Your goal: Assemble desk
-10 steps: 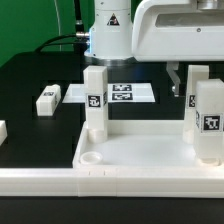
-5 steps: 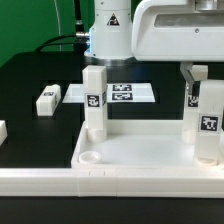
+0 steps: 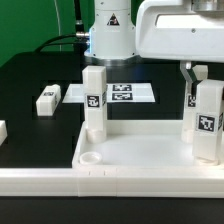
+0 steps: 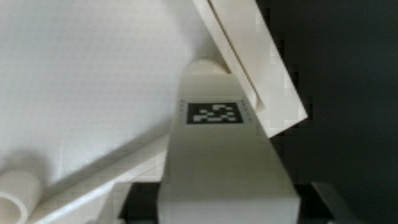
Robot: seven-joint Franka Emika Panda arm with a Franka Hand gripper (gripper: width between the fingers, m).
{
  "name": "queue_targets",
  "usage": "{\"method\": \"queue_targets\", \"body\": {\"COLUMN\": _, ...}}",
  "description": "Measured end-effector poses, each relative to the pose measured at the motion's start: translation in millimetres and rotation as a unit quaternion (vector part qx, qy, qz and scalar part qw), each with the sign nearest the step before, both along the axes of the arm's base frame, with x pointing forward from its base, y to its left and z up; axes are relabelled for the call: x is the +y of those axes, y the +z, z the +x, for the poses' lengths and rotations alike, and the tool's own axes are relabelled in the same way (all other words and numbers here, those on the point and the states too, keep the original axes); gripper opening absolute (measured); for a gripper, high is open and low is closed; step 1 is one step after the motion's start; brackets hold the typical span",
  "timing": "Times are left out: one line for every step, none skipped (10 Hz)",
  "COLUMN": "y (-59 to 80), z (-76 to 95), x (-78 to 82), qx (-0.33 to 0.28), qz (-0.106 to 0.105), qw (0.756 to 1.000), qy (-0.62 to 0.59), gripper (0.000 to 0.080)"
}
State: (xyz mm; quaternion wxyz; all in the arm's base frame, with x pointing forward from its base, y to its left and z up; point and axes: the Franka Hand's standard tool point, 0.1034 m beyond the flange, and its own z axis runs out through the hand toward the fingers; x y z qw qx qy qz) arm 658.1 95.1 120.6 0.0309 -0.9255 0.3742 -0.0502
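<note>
My pincer (image 4: pixel 222 205), clamped on the leg (image 3: pixel 207 120), had twisted it slightly at the desk top's (image 3: pixel 140 152) corner; I judged it was seating.

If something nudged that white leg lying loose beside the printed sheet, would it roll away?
Probably not: the loose leg looks square-sided and lies flat, so it should slide. It seems stiff, likely light plastic.

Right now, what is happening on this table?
The gripper grips one white leg, upright at a corner of the desk top on the exterior view's right. A second leg stands upright at the corner on the exterior view's left. A loose leg lies on the black table near the marker board.
</note>
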Motion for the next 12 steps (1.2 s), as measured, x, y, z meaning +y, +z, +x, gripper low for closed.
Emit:
{"method": "queue_targets", "body": {"y": -0.6, "z": 0.3, "x": -0.1, "qx": -0.003, "qz": 0.007, "qw": 0.999, "qy": -0.045, "gripper": 0.029}}
{"method": "queue_targets", "body": {"y": -0.7, "z": 0.2, "x": 0.0, "qx": -0.002, "qz": 0.011, "qw": 0.997, "qy": -0.075, "gripper": 0.029}}
{"method": "queue_targets", "body": {"y": -1.1, "z": -0.1, "x": 0.4, "qx": -0.001, "qz": 0.018, "qw": 0.991, "qy": -0.131, "gripper": 0.029}}
{"method": "queue_targets", "body": {"y": -1.3, "z": -0.1, "x": 0.4, "qx": -0.001, "qz": 0.023, "qw": 0.985, "qy": -0.172, "gripper": 0.029}}
{"method": "queue_targets", "body": {"y": -1.3, "z": -0.2, "x": 0.4, "qx": 0.0, "qz": 0.025, "qw": 0.981, "qy": -0.191, "gripper": 0.029}}
{"method": "queue_targets", "body": {"y": -1.5, "z": -0.3, "x": 0.4, "qx": 0.001, "qz": 0.033, "qw": 0.968, "qy": -0.25, "gripper": 0.029}}
{"method": "queue_targets", "body": {"y": -1.6, "z": -0.4, "x": 0.7, "qx": 0.004, "qz": 0.041, "qw": 0.956, "qy": -0.291, "gripper": 0.029}}
{"method": "queue_targets", "body": {"y": -1.7, "z": -0.5, "x": 1.2, "qx": 0.006, "qz": 0.048, "qw": 0.941, "qy": -0.334, "gripper": 0.029}}
{"method": "queue_targets", "body": {"y": -1.8, "z": -0.2, "x": 2.7, "qx": 0.01, "qz": 0.061, "qw": 0.917, "qy": -0.394, "gripper": 0.029}}
{"method": "queue_targets", "body": {"y": -1.8, "z": -0.1, "x": 3.1, "qx": 0.012, "qz": 0.066, "qw": 0.906, "qy": -0.417, "gripper": 0.029}}
{"method": "queue_targets", "body": {"y": -1.8, "z": 0.0, "x": 3.0, "qx": 0.013, "qz": 0.069, "qw": 0.894, "qy": -0.442, "gripper": 0.029}}
{"method": "queue_targets", "body": {"y": -1.8, "z": 0.1, "x": 3.4, "qx": 0.013, "qz": 0.071, "qw": 0.885, "qy": -0.46, "gripper": 0.029}}
